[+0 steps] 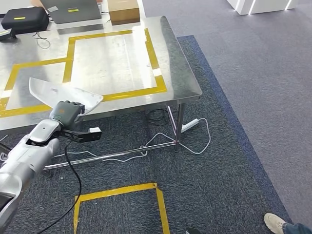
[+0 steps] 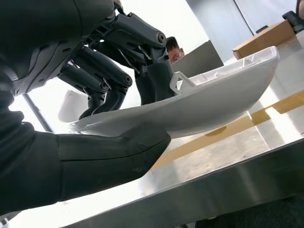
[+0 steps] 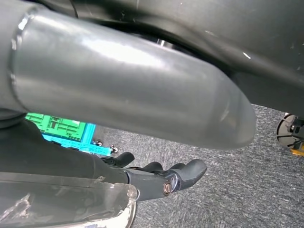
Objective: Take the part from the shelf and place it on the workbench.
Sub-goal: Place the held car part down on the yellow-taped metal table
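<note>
One white part (image 1: pixel 62 92), at nine o'clock. One steel table (image 1: pixel 176 68). One black case (image 1: pixel 25 19) at eleven o'clock, one cardboard box (image 1: pixel 124 10) at twelve. One shoe (image 1: pixel 275 223) at five o'clock.

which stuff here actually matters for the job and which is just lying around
Job: white part, held by the left hand; steel workbench.

Lying about: black case, brown box, white power strip and cable, yellow floor tape.

Steel counter (image 1: pixel 173 58) marked with yellow tape (image 1: pixel 152 48) stands on dark grey carpet (image 1: pixel 228 161); white cables (image 1: pixel 162 141) trail beneath, a taped square (image 1: pixel 121 192) near its front edge.
</note>
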`<move>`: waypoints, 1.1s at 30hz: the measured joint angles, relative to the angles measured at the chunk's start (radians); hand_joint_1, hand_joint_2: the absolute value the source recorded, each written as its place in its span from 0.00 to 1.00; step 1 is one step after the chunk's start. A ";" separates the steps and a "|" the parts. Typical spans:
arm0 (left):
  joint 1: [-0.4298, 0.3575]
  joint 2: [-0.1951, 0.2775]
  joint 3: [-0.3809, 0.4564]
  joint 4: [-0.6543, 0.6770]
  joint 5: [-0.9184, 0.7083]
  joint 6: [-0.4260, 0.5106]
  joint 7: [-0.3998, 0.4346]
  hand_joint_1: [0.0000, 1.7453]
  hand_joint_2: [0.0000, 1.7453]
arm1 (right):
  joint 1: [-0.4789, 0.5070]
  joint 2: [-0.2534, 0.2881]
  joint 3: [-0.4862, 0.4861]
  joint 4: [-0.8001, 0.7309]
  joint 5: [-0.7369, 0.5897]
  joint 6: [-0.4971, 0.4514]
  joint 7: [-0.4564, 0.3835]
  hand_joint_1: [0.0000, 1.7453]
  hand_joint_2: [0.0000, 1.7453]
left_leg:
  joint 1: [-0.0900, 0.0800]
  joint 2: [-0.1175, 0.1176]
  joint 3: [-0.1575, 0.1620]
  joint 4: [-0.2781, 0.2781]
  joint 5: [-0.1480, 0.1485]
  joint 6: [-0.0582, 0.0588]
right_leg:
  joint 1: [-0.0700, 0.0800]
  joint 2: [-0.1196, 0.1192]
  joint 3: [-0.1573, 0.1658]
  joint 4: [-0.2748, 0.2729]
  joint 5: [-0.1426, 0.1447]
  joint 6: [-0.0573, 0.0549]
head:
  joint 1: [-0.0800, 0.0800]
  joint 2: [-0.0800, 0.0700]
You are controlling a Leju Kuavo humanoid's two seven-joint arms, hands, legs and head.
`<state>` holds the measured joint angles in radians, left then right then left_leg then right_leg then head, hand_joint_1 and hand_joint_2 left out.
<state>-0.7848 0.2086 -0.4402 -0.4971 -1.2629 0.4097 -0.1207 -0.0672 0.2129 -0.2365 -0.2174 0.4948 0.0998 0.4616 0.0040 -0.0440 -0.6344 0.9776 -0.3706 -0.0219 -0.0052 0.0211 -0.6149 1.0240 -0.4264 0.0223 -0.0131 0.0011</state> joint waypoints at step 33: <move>-0.016 -0.027 -0.018 0.001 0.018 -0.045 0.054 1.00 1.00 | 0.003 0.003 0.000 0.000 0.000 -0.011 -0.001 0.00 0.00 | 0.011 0.005 0.021 -0.027 0.004 0.031 | -0.010 -0.012 -0.127 0.255 -0.126 0.041 | 0.007 0.000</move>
<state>-0.8004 0.1812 -0.4585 -0.4965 -1.2453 0.3649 -0.0669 -0.0641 0.2162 -0.2365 -0.2171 0.4948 0.0892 0.4607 0.0151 -0.0388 -0.6138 0.9502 -0.3662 0.0089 -0.0156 0.0096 -0.7420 1.2791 -0.5528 0.0629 -0.0058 0.0011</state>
